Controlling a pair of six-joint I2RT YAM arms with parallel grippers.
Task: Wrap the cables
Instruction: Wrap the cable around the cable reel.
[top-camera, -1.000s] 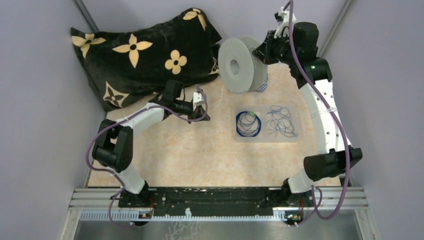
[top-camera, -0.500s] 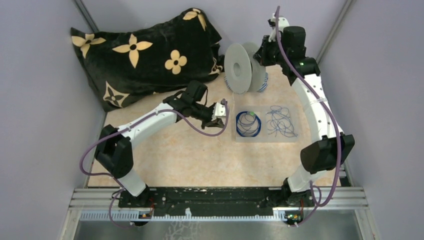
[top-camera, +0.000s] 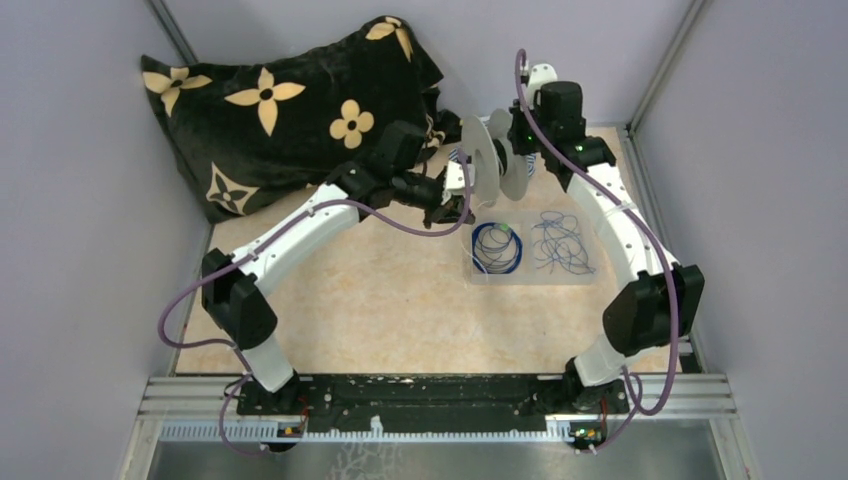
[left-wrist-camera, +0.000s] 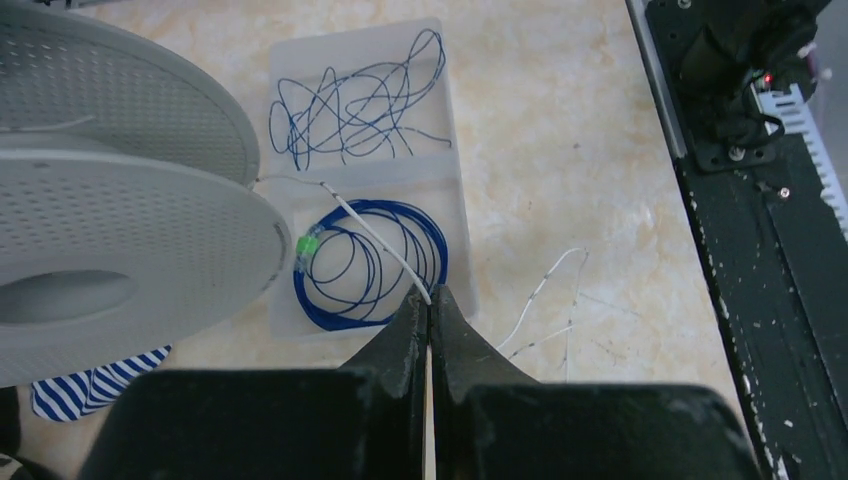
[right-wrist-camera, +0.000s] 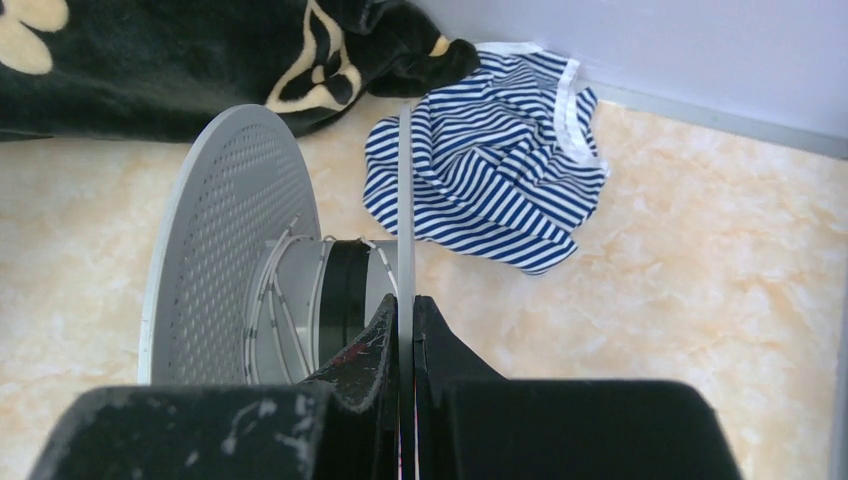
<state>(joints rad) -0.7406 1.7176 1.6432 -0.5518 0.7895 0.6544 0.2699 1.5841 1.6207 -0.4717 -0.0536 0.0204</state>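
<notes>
- Left claw (left-wrist-camera: 428, 308) is pinching a whitish cable (left-wrist-camera: 375, 235), the blue coil (left-wrist-camera: 335, 300) lying just beyond in a tray (left-wrist-camera: 452, 215).
- Right claw (right-wrist-camera: 405, 315) is clamping the rim of the spool (right-wrist-camera: 225, 230).

The left arm (top-camera: 300, 225) and the right arm (top-camera: 625, 225) are extended toward the far edge of the surface (top-camera: 380, 300). The left claw (left-wrist-camera: 429, 300) and the right claw (right-wrist-camera: 405, 312) are pinched closed.

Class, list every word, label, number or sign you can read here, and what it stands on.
No readable text.
The dark cushion bears only flower shapes; the spool and tray show no print; the base rail shows tick marks, no legible numbers.
</notes>
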